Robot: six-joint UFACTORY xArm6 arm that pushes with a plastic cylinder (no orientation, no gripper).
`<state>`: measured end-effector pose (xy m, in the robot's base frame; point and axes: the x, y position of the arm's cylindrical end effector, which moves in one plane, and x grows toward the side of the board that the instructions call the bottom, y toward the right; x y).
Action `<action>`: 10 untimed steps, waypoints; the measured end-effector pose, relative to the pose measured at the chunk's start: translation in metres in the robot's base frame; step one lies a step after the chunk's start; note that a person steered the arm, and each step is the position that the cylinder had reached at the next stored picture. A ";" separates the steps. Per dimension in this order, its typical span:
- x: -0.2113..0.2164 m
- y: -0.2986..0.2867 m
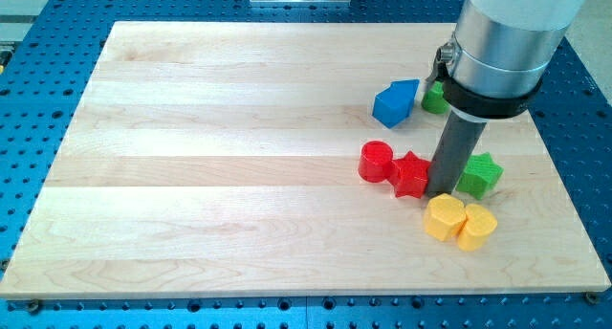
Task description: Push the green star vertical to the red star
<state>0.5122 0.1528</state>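
Eight blocks lie on the wooden board (239, 157), all gathered around the tip (442, 194). The tool is a plain dark rod with nothing to open or close, and it grips nothing; its lower end stands on the board between the two stars. The red star (412, 174) sits just to the view's left of the tip, touching or nearly touching the rod. The green star (479, 174) lies just to the view's right of the tip, close against it. A red cylinder (377, 162) rests beyond the red star, further left. Below the tip, two yellow blocks (446, 217) (477, 227) sit side by side. Above the tip, toward the view's top, are two blue blocks (396, 102) and a second green block (435, 98), partly hidden by the arm.
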 end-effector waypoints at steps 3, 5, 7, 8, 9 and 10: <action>0.048 0.062; -0.017 0.064; -0.071 0.039; -0.086 0.039; -0.075 0.061; -0.042 0.064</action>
<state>0.4698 0.2168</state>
